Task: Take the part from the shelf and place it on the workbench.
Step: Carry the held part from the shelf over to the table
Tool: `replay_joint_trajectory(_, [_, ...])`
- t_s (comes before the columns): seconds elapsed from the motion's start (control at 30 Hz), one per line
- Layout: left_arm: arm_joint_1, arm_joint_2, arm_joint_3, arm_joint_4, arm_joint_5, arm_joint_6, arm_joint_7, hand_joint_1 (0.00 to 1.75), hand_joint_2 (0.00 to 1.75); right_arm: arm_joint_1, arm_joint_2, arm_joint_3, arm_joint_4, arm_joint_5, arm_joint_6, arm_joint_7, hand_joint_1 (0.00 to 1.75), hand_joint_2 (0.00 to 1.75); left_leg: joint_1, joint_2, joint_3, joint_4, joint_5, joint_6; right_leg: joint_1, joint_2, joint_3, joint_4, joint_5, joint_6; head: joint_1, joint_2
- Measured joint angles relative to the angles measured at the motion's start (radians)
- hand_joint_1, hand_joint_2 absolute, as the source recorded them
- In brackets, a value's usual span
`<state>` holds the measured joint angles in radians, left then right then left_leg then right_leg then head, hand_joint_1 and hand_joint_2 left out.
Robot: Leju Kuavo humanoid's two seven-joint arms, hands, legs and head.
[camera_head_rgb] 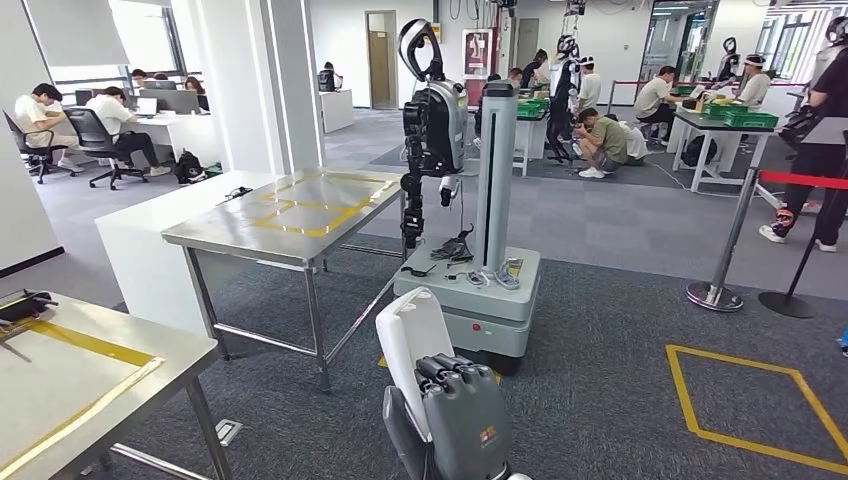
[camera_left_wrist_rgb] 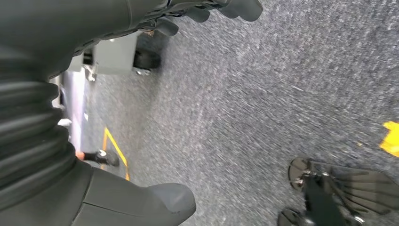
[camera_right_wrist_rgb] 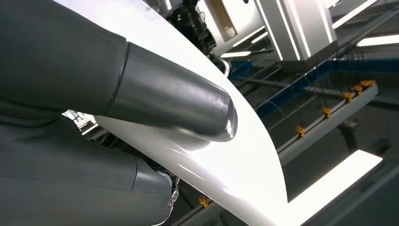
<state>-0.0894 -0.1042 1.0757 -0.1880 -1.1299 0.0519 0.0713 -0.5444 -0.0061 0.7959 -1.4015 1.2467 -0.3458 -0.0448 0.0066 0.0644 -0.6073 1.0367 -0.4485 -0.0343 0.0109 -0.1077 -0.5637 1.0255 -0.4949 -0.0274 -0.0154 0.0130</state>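
Grey carpet [camera_head_rgb: 620, 350] underfoot, steel table [camera_head_rgb: 290, 215] ahead; right hand [camera_head_rgb: 455, 410] gripping white part [camera_head_rgb: 410, 335]; left hand [camera_left_wrist_rgb: 56, 141] empty, fingers apart

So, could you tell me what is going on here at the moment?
The robot's right hand grips a white part and holds it upright in front of its body. Steel workbenches stand ahead and at the near left; the part is not yet on either. The left hand hangs over the carpet, holding nothing.
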Motion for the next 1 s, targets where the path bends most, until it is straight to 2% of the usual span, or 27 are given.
replay_joint_trajectory(0.03, [-0.003,-0.002,0.000,0.000,-0.004,0.000,-0.002,0.00,1.75,-0.004,-0.001,0.000,0.000,-0.001,0.002,0.000,1.75,0.00,-0.003,-0.002,0.001,-0.006,-0.003,0.009,0.003,-0.010,0.001,0.001,-0.002,0.005,0.000,0.000])
replay_joint_trajectory(0.07, [-0.004,-0.004,0.000,0.000,-0.008,0.000,-0.002,0.00,1.75,-0.008,-0.002,0.000,0.000,-0.003,0.003,0.001,1.75,0.00,-0.002,-0.016,-0.002,-0.007,-0.001,0.018,0.003,-0.020,0.003,0.002,-0.004,0.009,0.001,0.000])
replay_joint_trajectory(0.1, [-0.004,-0.006,-0.001,0.000,-0.013,0.000,0.000,0.00,1.75,-0.011,-0.002,0.000,0.000,-0.005,0.004,0.002,1.75,0.00,-0.001,-0.027,-0.002,-0.008,0.000,0.023,0.001,-0.017,0.003,0.004,-0.008,0.015,0.001,0.000])
replay_joint_trajectory(0.17, [-0.004,-0.008,-0.003,0.000,-0.023,0.001,0.014,0.00,1.75,-0.018,-0.004,0.000,0.000,-0.008,0.003,0.006,1.75,0.00,0.004,-0.047,-0.001,-0.012,0.004,0.034,-0.005,0.034,-0.013,0.048,-0.038,0.029,0.001,0.000])
replay_joint_trajectory(0.2, [-0.005,-0.009,-0.005,0.000,-0.027,0.003,0.021,0.00,1.75,-0.019,-0.008,0.000,0.000,-0.010,0.002,0.007,1.75,0.00,0.006,-0.058,-0.001,-0.013,0.006,0.039,-0.008,0.068,-0.037,0.101,-0.066,0.034,0.002,0.000])
replay_joint_trajectory(0.23, [-0.005,-0.008,-0.007,0.000,-0.031,0.006,0.029,0.00,1.75,-0.018,-0.012,0.001,0.000,-0.011,0.001,0.009,1.75,0.00,0.007,-0.070,-0.002,-0.013,0.007,0.041,-0.010,0.091,-0.069,0.170,-0.099,0.037,0.002,0.000])
replay_joint_trajectory(0.27, [-0.005,-0.008,-0.008,0.000,-0.033,0.008,0.035,0.00,1.75,-0.016,-0.018,0.001,0.000,-0.012,0.001,0.010,1.75,0.00,0.007,-0.083,-0.004,-0.012,0.007,0.043,-0.011,0.100,-0.104,0.238,-0.126,0.039,0.002,0.000])
replay_joint_trajectory(0.3, [-0.003,-0.007,-0.009,0.000,-0.034,0.010,0.040,0.00,1.75,-0.013,-0.022,0.001,0.000,-0.013,0.001,0.012,1.75,0.00,0.007,-0.097,-0.005,-0.011,0.008,0.043,-0.011,0.102,-0.130,0.285,-0.138,0.039,0.002,0.000])
replay_joint_trajectory(0.33, [-0.001,-0.006,-0.009,0.000,-0.034,0.012,0.044,0.00,1.75,-0.011,-0.025,0.001,0.000,-0.013,0.001,0.015,1.75,0.00,0.007,-0.112,-0.006,-0.010,0.008,0.043,-0.012,0.103,-0.138,0.295,-0.130,0.037,0.002,0.000])
replay_joint_trajectory(0.37, [0.001,-0.005,-0.009,0.000,-0.035,0.012,0.048,0.00,1.75,-0.010,-0.026,0.001,0.000,-0.013,0.001,0.018,1.75,0.00,0.007,-0.127,-0.006,-0.009,0.009,0.042,-0.013,0.107,-0.124,0.261,-0.102,0.035,0.002,0.000])
replay_joint_trajectory(0.4, [0.003,-0.004,-0.009,0.000,-0.036,0.012,0.051,0.00,1.75,-0.010,-0.027,0.001,0.000,-0.013,0.001,0.022,1.75,0.00,0.007,-0.141,-0.006,-0.008,0.010,0.040,-0.015,0.119,-0.094,0.194,-0.063,0.032,0.002,0.000])
replay_joint_trajectory(0.47, [0.003,-0.002,-0.011,0.000,-0.037,0.012,0.054,0.00,1.75,-0.009,-0.028,0.001,-0.001,-0.012,0.001,0.026,1.75,0.00,0.008,-0.168,-0.010,-0.007,0.014,0.031,-0.019,0.169,-0.032,0.058,-0.009,0.028,0.002,0.000])
replay_joint_trajectory(0.5, [0.003,-0.001,-0.012,-0.001,-0.037,0.012,0.054,0.00,1.75,-0.009,-0.029,0.001,-0.001,-0.012,0.001,0.026,1.75,0.00,0.009,-0.179,-0.013,-0.007,0.016,0.025,-0.019,0.186,-0.017,0.022,0.001,0.027,0.002,0.000])
replay_joint_trajectory(0.53, [0.004,0.000,-0.013,-0.001,-0.038,0.012,0.054,0.00,1.75,-0.008,-0.030,0.001,-0.002,-0.012,0.001,0.026,1.75,0.00,0.010,-0.190,-0.016,-0.010,0.019,0.017,-0.017,0.193,-0.013,0.010,0.001,0.025,0.002,0.000])
replay_joint_trajectory(0.6, [0.008,0.003,-0.015,0.000,-0.039,0.012,0.055,0.00,1.75,-0.008,-0.030,0.001,-0.004,-0.013,0.001,0.027,1.75,0.00,0.012,-0.208,-0.022,-0.017,0.026,0.003,-0.015,0.168,-0.009,0.004,0.008,0.015,0.002,0.000])
replay_joint_trajectory(0.63, [0.009,0.003,-0.016,0.000,-0.041,0.012,0.055,0.00,1.75,-0.008,-0.029,0.001,-0.005,-0.013,0.001,0.027,1.75,0.00,0.010,-0.196,-0.028,-0.012,0.022,-0.002,-0.016,0.155,-0.006,-0.001,0.011,0.008,0.001,0.000])
replay_joint_trajectory(0.67, [0.010,0.004,-0.016,0.000,-0.043,0.012,0.055,0.00,1.75,-0.008,-0.028,0.001,-0.006,-0.012,0.001,0.026,1.75,0.00,0.008,-0.170,-0.040,0.009,0.007,-0.006,-0.018,0.140,-0.003,-0.006,0.015,0.001,0.000,0.000])
replay_joint_trajectory(0.73, [0.008,0.003,-0.017,0.001,-0.046,0.012,0.055,0.00,1.75,-0.004,-0.028,0.001,-0.008,-0.012,0.001,0.026,1.75,0.00,0.004,-0.102,-0.088,0.114,-0.052,-0.010,-0.016,0.111,-0.001,-0.011,0.016,-0.008,-0.002,0.000])
replay_joint_trajectory(0.77, [0.006,0.003,-0.017,0.001,-0.047,0.012,0.054,0.00,1.75,0.000,-0.028,0.001,-0.008,-0.011,0.002,0.026,1.75,0.00,0.005,-0.084,-0.119,0.183,-0.084,-0.012,-0.014,0.094,-0.001,-0.011,0.015,-0.011,-0.002,0.000])
replay_joint_trajectory(0.8, [0.006,0.003,-0.017,0.001,-0.047,0.012,0.051,0.00,1.75,0.005,-0.028,0.001,-0.008,-0.010,0.004,0.025,1.75,0.00,0.005,-0.075,-0.143,0.239,-0.104,-0.014,-0.012,0.078,-0.002,-0.011,0.014,-0.013,-0.003,0.000])
replay_joint_trajectory(0.83, [0.006,0.003,-0.017,0.001,-0.046,0.012,0.047,0.00,1.75,0.008,-0.028,0.002,-0.008,-0.009,0.005,0.024,1.75,0.00,0.005,-0.071,-0.152,0.264,-0.106,-0.016,-0.011,0.062,-0.001,-0.010,0.013,-0.014,-0.002,0.000])
replay_joint_trajectory(0.87, [0.006,0.004,-0.017,0.001,-0.045,0.012,0.042,0.00,1.75,0.010,-0.027,0.002,-0.008,-0.009,0.006,0.023,1.75,0.00,0.005,-0.068,-0.139,0.247,-0.090,-0.016,-0.011,0.048,-0.001,-0.010,0.012,-0.014,-0.002,0.000])
replay_joint_trajectory(0.9, [0.007,0.004,-0.017,0.001,-0.044,0.012,0.038,0.00,1.75,0.011,-0.026,0.003,-0.008,-0.008,0.007,0.022,1.75,0.00,0.005,-0.060,-0.108,0.193,-0.061,-0.015,-0.010,0.035,0.000,-0.009,0.010,-0.013,-0.002,0.000])
replay_joint_trajectory(0.97, [0.006,0.005,-0.017,0.000,-0.042,0.013,0.030,0.00,1.75,0.010,-0.020,0.003,-0.009,-0.008,0.008,0.021,1.75,0.00,0.001,-0.015,-0.030,0.054,-0.013,-0.007,-0.007,0.012,0.002,-0.004,0.004,-0.006,-0.002,0.000])
replay_joint_trajectory(1.0, [0.004,0.005,-0.017,0.000,-0.041,0.013,0.028,0.00,1.75,0.010,-0.018,0.003,-0.009,-0.008,0.008,0.021,1.75,0.00,-0.002,0.000,-0.006,0.009,-0.002,0.000,-0.004,0.003,0.003,-0.002,0.001,-0.002,-0.002,0.000])
